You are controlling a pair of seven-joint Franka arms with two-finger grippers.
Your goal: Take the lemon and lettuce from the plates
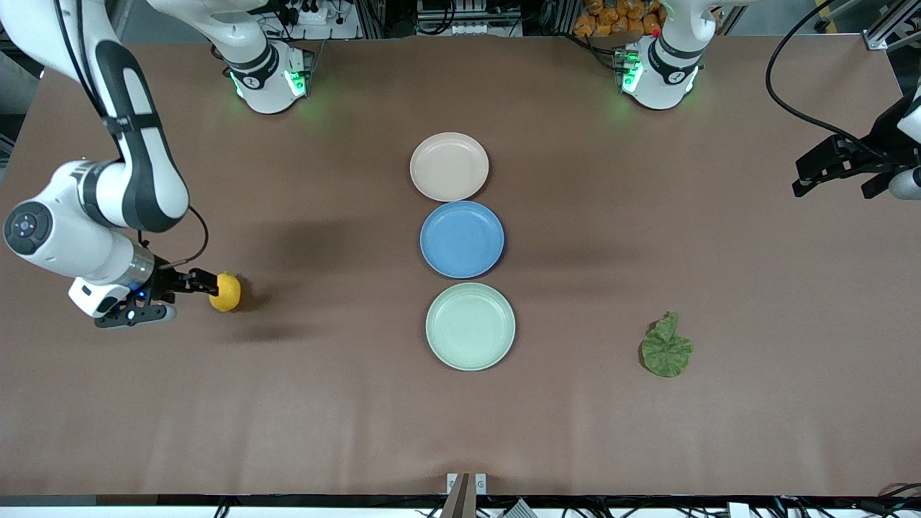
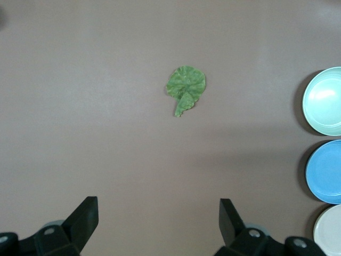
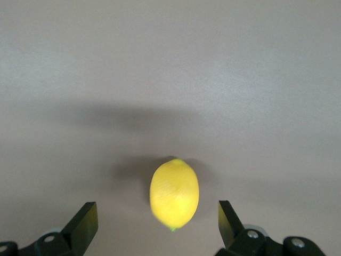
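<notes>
Lettuce [image 1: 666, 347] lies well away from the open left gripper [image 1: 835, 173], while the open right gripper [image 1: 188, 291] hovers above the lemon [image 1: 226, 292].

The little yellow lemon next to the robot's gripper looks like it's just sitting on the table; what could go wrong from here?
The smooth yellow oval lemon lies on the brown table, just off the open right gripper. Being round, it may roll if a finger brushes it. The crinkled dark green lettuce leaf lies flat and thin, so the open left gripper, waiting high above it, might slide off it or tear it.
</notes>
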